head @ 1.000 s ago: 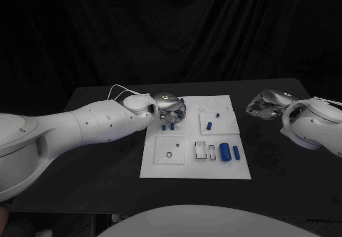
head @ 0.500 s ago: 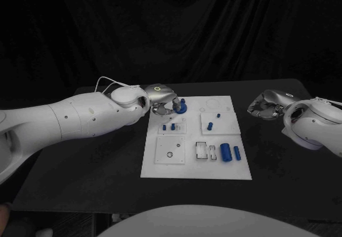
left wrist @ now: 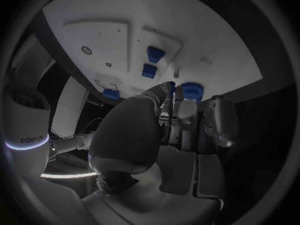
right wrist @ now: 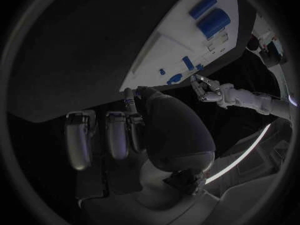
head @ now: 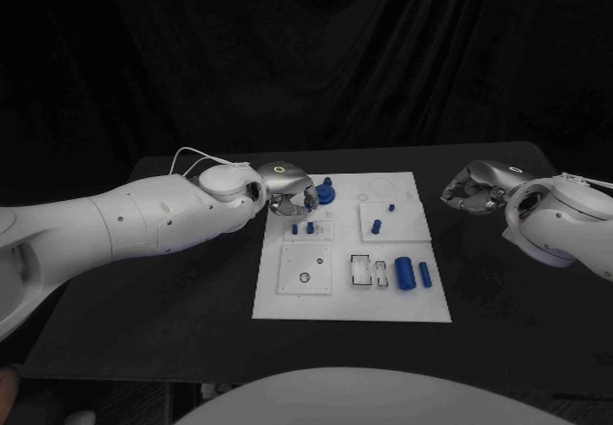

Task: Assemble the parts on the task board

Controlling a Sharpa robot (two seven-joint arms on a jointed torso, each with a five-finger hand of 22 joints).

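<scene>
Blue part [head: 326,192], round-topped, sits at the fingertips of the left hand [head: 291,197], over the far left corner of the task board [head: 352,305]. In the left wrist view the same part [left wrist: 190,90] lies against the tips of the fingers [left wrist: 167,92], pinched between them; whether it rests on the board or is lifted off it cannot be told.

Just nearer than the left hand, two small blue pegs [head: 303,228] stand upright in a raised plate of the board. To that hand's right, two more blue pieces [head: 382,217] stand on the neighbouring plate. Well nearer still, two blue cylinders [head: 410,272] lie side by side, next to a rectangular slot block [head: 361,268].

Right hand [head: 470,193] hangs over the black counter [head: 191,319], off the board's far right edge, apart from it. Its fingers [right wrist: 117,135] are curled inward with nothing between them.
</scene>
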